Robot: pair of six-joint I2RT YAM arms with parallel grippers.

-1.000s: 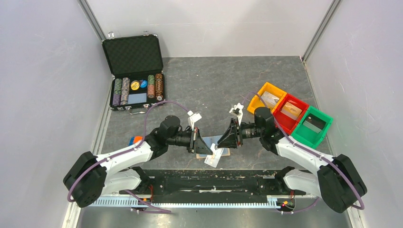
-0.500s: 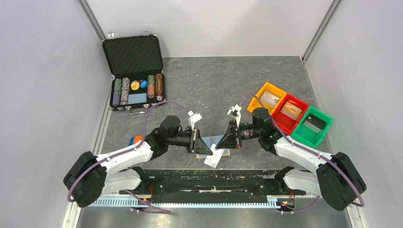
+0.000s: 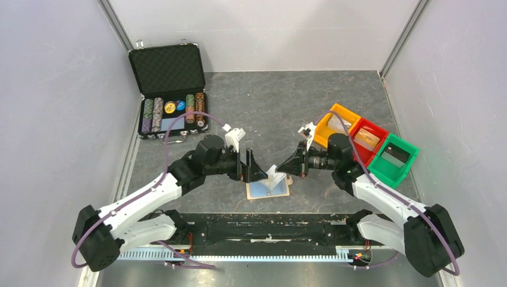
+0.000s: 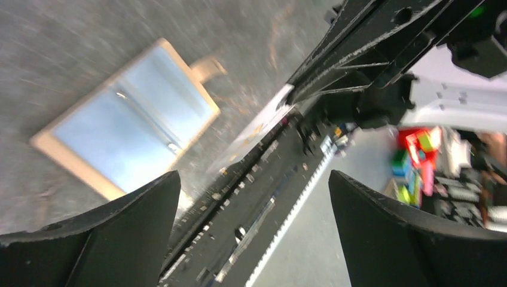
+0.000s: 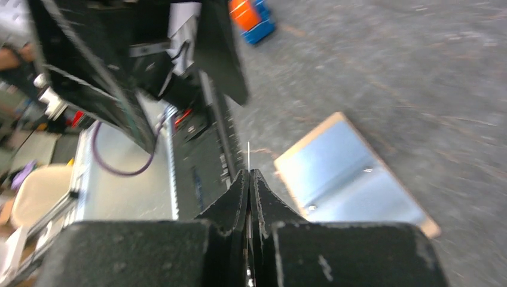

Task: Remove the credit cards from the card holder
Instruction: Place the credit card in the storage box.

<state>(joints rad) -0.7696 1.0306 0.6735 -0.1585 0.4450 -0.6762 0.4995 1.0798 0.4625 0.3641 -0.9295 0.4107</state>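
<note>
Counts: one holder [image 3: 267, 190]; one card [image 3: 275, 178] in view; two grippers; three bins, orange [image 3: 332, 115], red [image 3: 375, 128] and green [image 3: 404, 164]; one chip case [image 3: 168, 70].

Holder lay open and flat on the table [image 3: 269, 107], blue face up, tan tab on its right edge, near the front edge between the two arms; also seen in the left wrist view [image 4: 125, 119] and the right wrist view [image 5: 353, 176].

Right gripper [image 3: 281, 172]: fingers pressed together [image 5: 249, 176] on the card, which showed edge-on as a thin pale line [image 5: 249, 156] sticking out past the tips; card held tilted over the holder's far edge; could not tell whether its lower corner touched the holder.

Left gripper [image 3: 256, 170]: fingers spread wide [image 4: 254, 179], nothing between them; it sat just left of the card, not touching it; the card showed between its fingers, farther off [image 4: 257, 128].

Bins stood in a row at the right; chip case open at far left.
</note>
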